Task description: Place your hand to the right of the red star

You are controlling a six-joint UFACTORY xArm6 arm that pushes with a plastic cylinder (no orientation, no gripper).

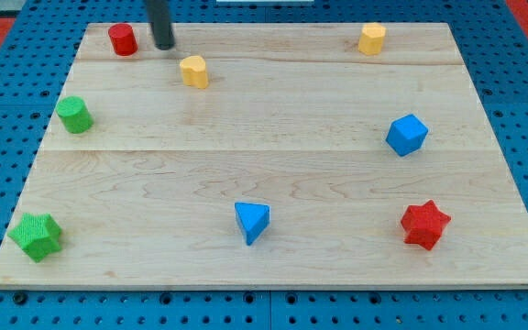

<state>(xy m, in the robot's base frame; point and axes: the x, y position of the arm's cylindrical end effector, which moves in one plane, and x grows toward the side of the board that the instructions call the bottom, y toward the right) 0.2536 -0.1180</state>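
Camera view: wooden bench (273, 110). My tip (164, 46) sits at far left, just right of the red cylinder (122, 39) and up-left of a yellow block (193, 71). No end effector w/ jaws on this rig, so no apart/together state applies. Red star (425, 225) lies near right, well apart from tip. Others: yellow block (371, 38) far right; blue cube (406, 135) right; blue wedge (251, 222) near centre; green cylinder (74, 115) left; green star (36, 236) near left.

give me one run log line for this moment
tip: view's top left, between red cylinder and yellow block | target: red star, bottom right | status: far from target, not yet placed
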